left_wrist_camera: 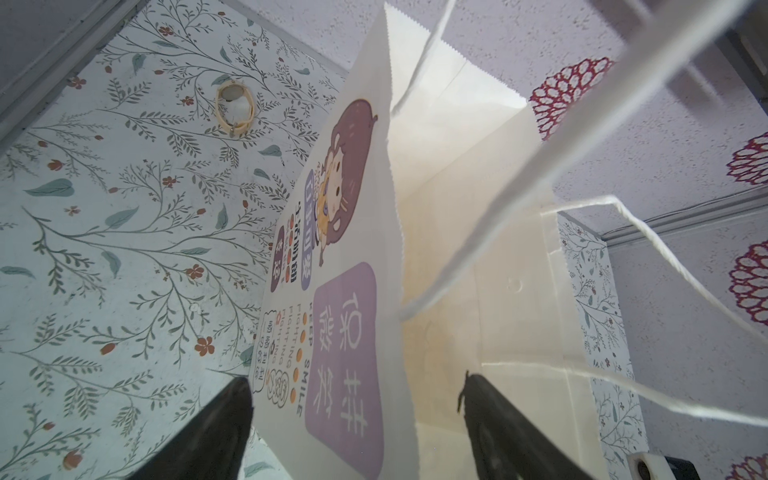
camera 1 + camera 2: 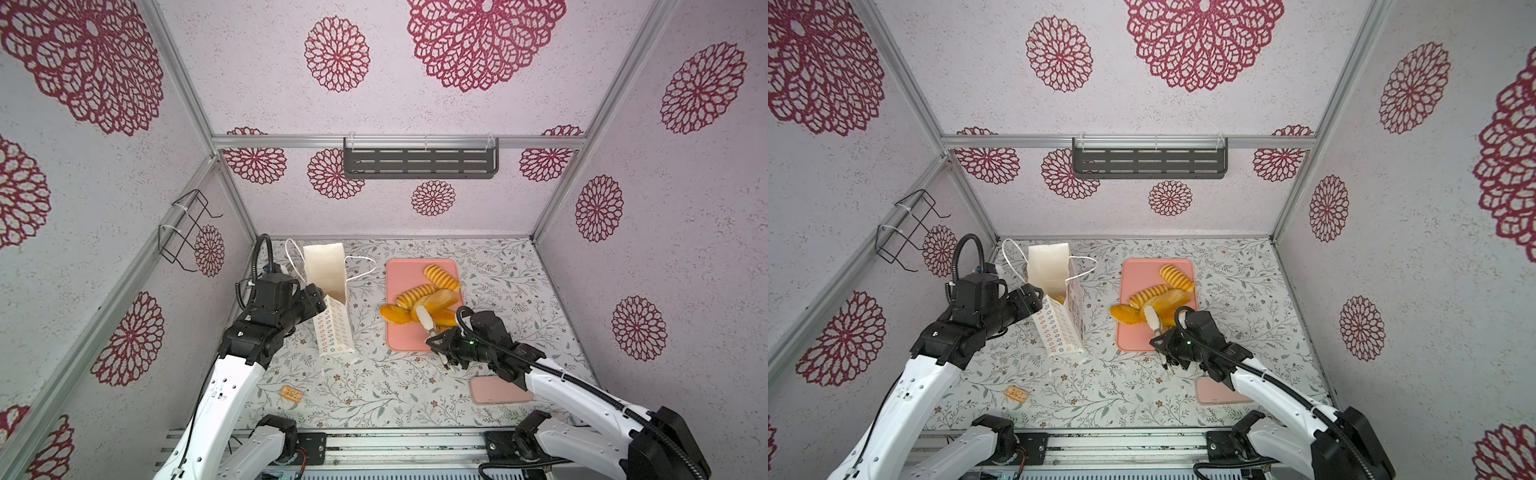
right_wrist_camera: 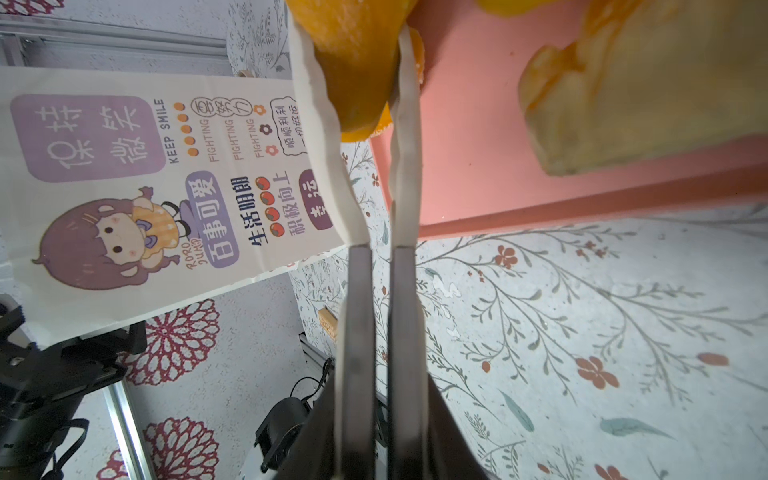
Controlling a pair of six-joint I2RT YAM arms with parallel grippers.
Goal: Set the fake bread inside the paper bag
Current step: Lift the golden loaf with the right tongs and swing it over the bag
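Floral-print tabletop (image 2: 490,291), walls of crimson flower medallions. Both top views show me the tall white paper bag with rows of flower rings (image 2: 334,328) standing upright left of the flat pink rectangular tray (image 2: 401,336), with its long axis vertical and its mouth open upward. Only the wrist views let me read its cartoon-printed face, which is turned toward the tray. Golden toy breads (image 2: 441,277) lie heaped on the tray. The left wrist view alone shows the left gripper (image 1: 356,378) spread wide, straddling that printed wall at the rim, one finger outside and one inside, not closed on it. My right gripper (image 3: 353,50) has its white-taped fingers (image 3: 324,124) clamped on a smooth orange-brown loaf (image 3: 357,83) at the heap. I cannot tell that loaf's long axis.
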